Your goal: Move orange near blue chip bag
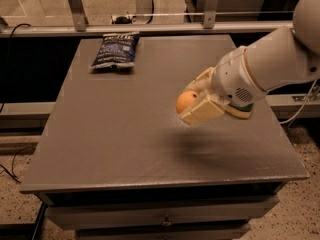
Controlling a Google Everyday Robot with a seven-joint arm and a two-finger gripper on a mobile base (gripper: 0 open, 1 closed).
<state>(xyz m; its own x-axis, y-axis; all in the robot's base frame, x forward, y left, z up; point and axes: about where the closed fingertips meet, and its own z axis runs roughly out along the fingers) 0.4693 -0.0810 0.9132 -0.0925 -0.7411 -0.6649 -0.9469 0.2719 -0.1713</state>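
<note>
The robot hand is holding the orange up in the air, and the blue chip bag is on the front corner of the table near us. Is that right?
Almost. The gripper does hold the orange in the air above the table, but the blue chip bag lies at the far left corner, not the front one. The camera view shows this.
</note>
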